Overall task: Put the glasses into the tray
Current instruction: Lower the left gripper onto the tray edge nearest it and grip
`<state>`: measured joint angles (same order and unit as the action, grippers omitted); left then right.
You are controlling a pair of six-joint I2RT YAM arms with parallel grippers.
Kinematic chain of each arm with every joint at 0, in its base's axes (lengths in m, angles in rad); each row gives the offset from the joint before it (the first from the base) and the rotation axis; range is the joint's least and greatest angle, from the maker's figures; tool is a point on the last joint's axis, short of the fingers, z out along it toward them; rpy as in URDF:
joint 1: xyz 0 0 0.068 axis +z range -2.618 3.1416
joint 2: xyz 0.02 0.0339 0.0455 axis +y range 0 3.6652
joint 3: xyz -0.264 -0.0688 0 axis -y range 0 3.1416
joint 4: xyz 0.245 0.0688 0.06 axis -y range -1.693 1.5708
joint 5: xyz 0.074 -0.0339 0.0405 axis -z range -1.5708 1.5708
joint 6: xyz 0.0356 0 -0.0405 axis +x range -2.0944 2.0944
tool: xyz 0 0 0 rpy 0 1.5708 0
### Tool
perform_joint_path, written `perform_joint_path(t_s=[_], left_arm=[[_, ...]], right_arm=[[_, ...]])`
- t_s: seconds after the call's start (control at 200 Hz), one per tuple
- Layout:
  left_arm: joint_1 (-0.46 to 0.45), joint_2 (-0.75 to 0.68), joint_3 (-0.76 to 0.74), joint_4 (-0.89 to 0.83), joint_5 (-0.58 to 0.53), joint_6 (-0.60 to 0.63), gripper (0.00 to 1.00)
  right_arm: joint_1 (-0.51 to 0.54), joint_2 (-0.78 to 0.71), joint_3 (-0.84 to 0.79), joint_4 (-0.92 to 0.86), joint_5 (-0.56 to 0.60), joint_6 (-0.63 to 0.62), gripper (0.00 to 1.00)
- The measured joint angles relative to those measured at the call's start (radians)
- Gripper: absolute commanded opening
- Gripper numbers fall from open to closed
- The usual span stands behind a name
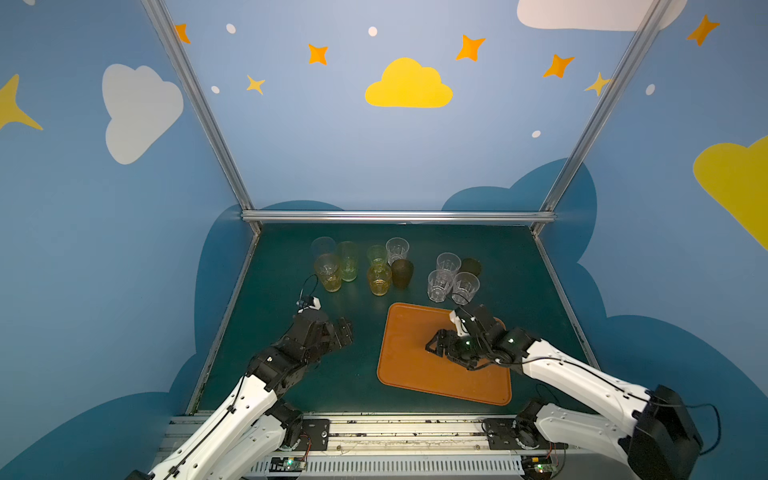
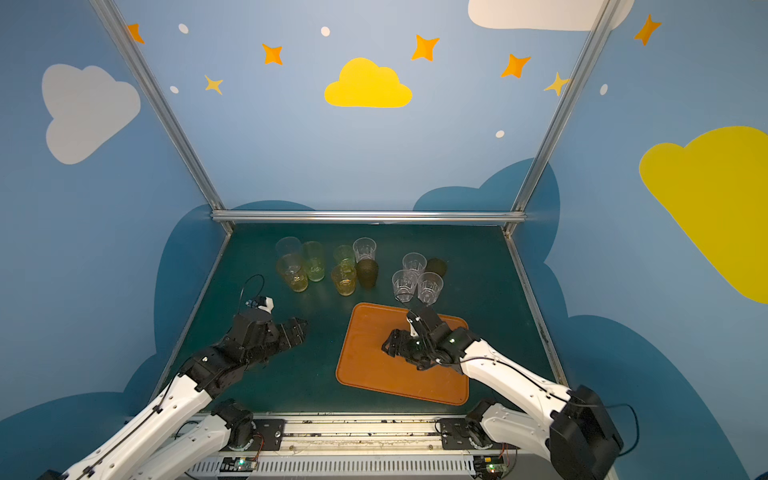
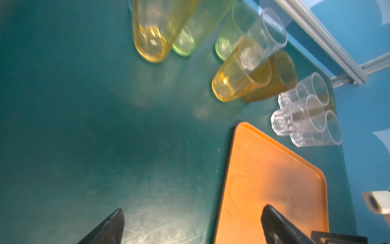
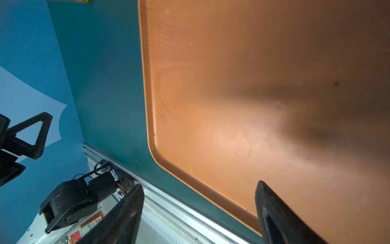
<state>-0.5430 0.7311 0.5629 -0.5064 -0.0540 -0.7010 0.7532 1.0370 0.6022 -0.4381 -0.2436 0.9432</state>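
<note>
The left hand (image 1: 344,330) hovers low over the bare tabletop (image 1: 332,386), its fingers spread wide and grasping nothing, near the yellow tall glass (image 1: 329,272). All the glasses (image 1: 348,262) stand upright on the tabletop beyond the tray. A tall trio is on the left, then a group with an amber glass (image 1: 379,279) close against a dark glass (image 1: 402,273). Three clear faceted glasses (image 1: 440,284) and another dark one stand just past the far edge of the tray (image 1: 411,374), which holds none. The right hand (image 1: 434,345) hangs over the tray's middle, released and empty. I judge the task barely begun, with nothing picked up yet. Next, each hand likely reaches for its nearest glass. The groups are tight, so the fingers must close on one glass without knocking its neighbours
</note>
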Motion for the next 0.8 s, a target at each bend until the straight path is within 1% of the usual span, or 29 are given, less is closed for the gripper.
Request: perform_joint_path(t_s=[0.05, 0.21, 0.391, 0.476, 0.626, 0.711, 0.801], left_arm=[[-0.024, 0.002, -0.023, 0.019, 0.011, -0.016, 1.00], [-0.097, 0.046, -0.076, 0.109, 0.028, -0.045, 0.91], [-0.166, 0.171, -0.085, 0.221, 0.035, -0.062, 0.89], [-0.175, 0.226, -0.085, 0.267, 0.042, -0.061, 0.87], [-0.177, 0.310, -0.074, 0.340, 0.063, -0.047, 0.76], [-0.178, 0.356, -0.067, 0.385, 0.076, -0.048, 0.74], [-0.182, 0.409, -0.065, 0.423, 0.087, -0.061, 0.70]], right_arm=[[-0.014, -0.059, -0.037, -0.011, 0.002, 0.004, 0.82], [-0.046, -0.209, -0.115, -0.034, 0.008, 0.015, 0.82], [-0.072, -0.323, -0.179, -0.046, 0.015, 0.038, 0.82], [-0.079, -0.348, -0.201, -0.045, 0.020, 0.050, 0.82], [-0.087, -0.365, -0.232, -0.026, 0.027, 0.072, 0.82], [-0.090, -0.366, -0.241, -0.020, 0.037, 0.079, 0.82], [-0.092, -0.371, -0.249, -0.009, 0.042, 0.091, 0.82]])
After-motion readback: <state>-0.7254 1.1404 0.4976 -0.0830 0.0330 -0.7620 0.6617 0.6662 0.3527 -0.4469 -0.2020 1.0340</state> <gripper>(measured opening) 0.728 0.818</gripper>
